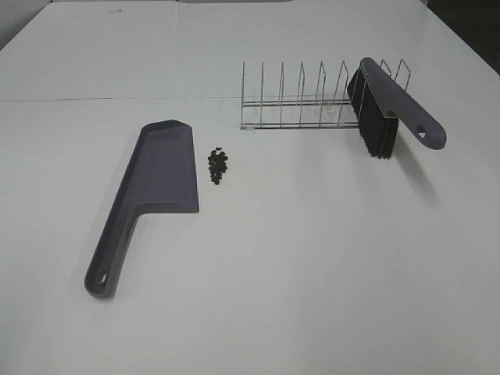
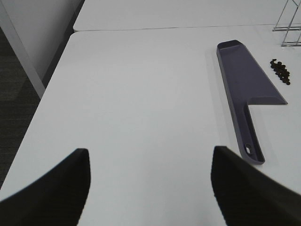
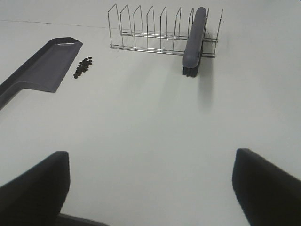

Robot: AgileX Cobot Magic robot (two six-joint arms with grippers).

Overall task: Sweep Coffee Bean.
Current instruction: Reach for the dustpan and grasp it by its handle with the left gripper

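— White counter (image 1: pixel 312 273), plain and wide, with a thin seam running across its far part. What lies on it?

— Left of the middle, a grey-purple dustpan (image 1: pixel 160 168) lies flat. Its handle points to the near left and has a hole at its end.

— And the beans?

— The beans (image 1: pixel 218 166) sit in one tight dark cluster on the bare counter. They are just beside the dustpan's right edge, with a narrow gap between, and lie between the dustpan and the rack.

— What rack?

— A wire rack (image 1: pixel 297 98) stands farther back on the right. The brush (image 1: pixel 391 101) leans in its right end, black bristles down, handle slanting toward the near right. The bristles look to reach the counter, but from this height I can't be sure.

— How do the arms stand?

— The left end effector (image 2: pixel 149 162) has its two dark fingers wide apart with nothing between them. It hangs over bare counter near the left edge, well short of the dustpan's handle, with dark floor (image 2: pixel 19 94) showing past that edge. The right end effector (image 3: pixel 150 160) is spread a little wider and just as empty, facing the rack and brush from well back.
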